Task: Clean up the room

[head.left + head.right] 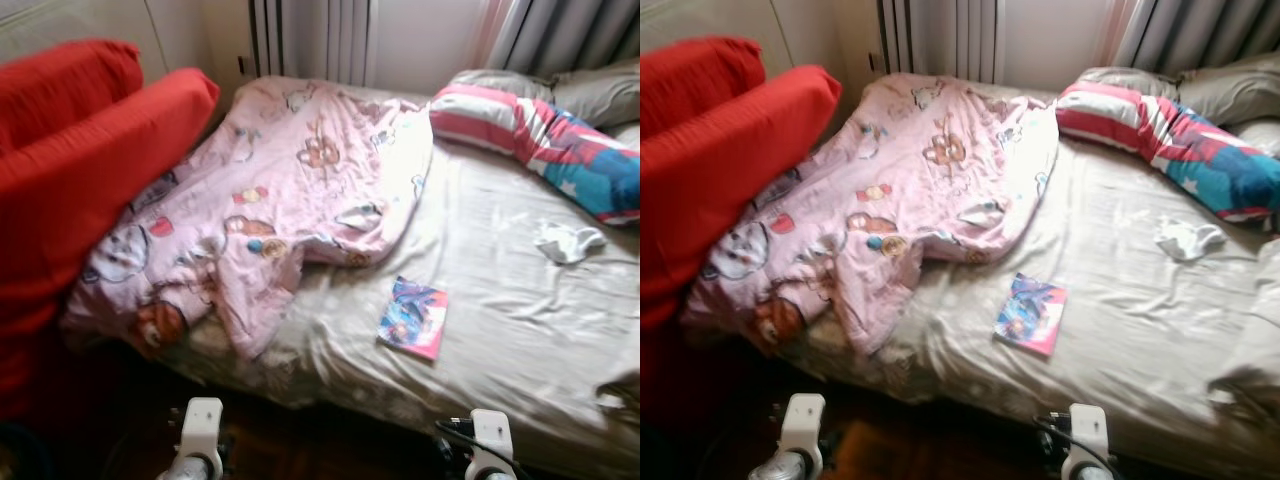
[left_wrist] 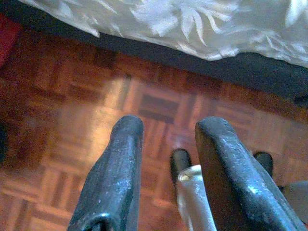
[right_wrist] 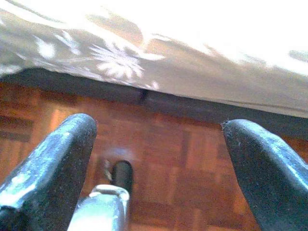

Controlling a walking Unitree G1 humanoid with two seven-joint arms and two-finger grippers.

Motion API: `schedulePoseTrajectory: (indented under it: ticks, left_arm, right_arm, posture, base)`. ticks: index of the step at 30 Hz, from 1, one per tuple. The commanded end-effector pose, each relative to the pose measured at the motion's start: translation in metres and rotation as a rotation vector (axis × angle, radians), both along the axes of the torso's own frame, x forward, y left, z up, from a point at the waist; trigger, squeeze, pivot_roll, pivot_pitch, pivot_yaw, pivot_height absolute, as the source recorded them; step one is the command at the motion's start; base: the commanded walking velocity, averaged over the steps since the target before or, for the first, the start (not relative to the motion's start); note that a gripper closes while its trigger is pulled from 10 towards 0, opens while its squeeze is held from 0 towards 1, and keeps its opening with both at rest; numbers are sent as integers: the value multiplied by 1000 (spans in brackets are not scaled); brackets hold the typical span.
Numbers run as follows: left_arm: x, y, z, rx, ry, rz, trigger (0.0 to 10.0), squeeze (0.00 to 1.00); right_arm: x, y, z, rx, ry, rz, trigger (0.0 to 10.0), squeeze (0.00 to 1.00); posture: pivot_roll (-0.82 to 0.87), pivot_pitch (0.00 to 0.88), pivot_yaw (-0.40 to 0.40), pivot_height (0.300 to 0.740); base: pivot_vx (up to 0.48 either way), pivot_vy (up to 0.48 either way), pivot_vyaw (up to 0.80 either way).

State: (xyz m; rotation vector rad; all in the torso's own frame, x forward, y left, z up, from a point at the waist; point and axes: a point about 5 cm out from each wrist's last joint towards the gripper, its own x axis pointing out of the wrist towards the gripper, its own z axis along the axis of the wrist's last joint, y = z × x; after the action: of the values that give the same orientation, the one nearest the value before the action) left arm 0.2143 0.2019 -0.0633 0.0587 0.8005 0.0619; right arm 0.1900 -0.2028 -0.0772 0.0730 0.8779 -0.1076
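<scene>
Rumpled pink cartoon-print blanket (image 1: 270, 200), colourful book (image 1: 413, 318) and crumpled white cloth (image 1: 567, 241) on the beige bed (image 1: 500, 330); left gripper (image 2: 168, 144) narrowly parted, right gripper (image 3: 159, 139) wide, both empty over parquet floor (image 2: 72, 120).

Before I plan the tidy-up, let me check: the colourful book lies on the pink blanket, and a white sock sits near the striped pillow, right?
Not quite. The book lies on the bare beige sheet, beside the pink blanket, as the left eye view shows. The white sock does sit near the striped pillow.

Left gripper (image 2: 166, 139), fingers parted, hangs above parquet floor (image 2: 72, 106) beside the leaf-patterned bedsheet edge (image 2: 192, 24)
</scene>
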Motion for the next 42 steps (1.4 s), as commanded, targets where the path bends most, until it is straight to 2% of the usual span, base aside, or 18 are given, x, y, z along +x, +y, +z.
schedulePoseTrajectory:
  ticks: [1,13,20,35,42]
  left_arm:
    - [-8,2,-5,4,33,3,10000,0]
    - [-9,3,-5,4,35,4,10000,0]
    - [-10,4,-5,4,37,3,10000,0]
    - [-12,3,-7,3,46,1,10000,0]
    - [-11,0,-7,-9,52,-5,10000,0]
  right_arm:
    - [-10,4,-6,23,40,-13,10000,0]
    - [-8,7,-6,26,39,-17,10000,0]
    - [-5,10,-5,22,28,-9,10000,0]
    - [-9,9,-6,4,44,5,10000,0]
    - [-8,13,-6,10,43,2,10000,0]
  posture:
    - [5,96,-6,740]
    - [2,112,-5,740]
    - [0,116,-5,740]
    - [-3,115,-5,740]
    - [-5,113,-5,740]
  base:
    - [0,-409,-775]
    - [0,-405,-737]
    - [0,-406,0]
    - [0,-406,0]
    - [0,-80,0]
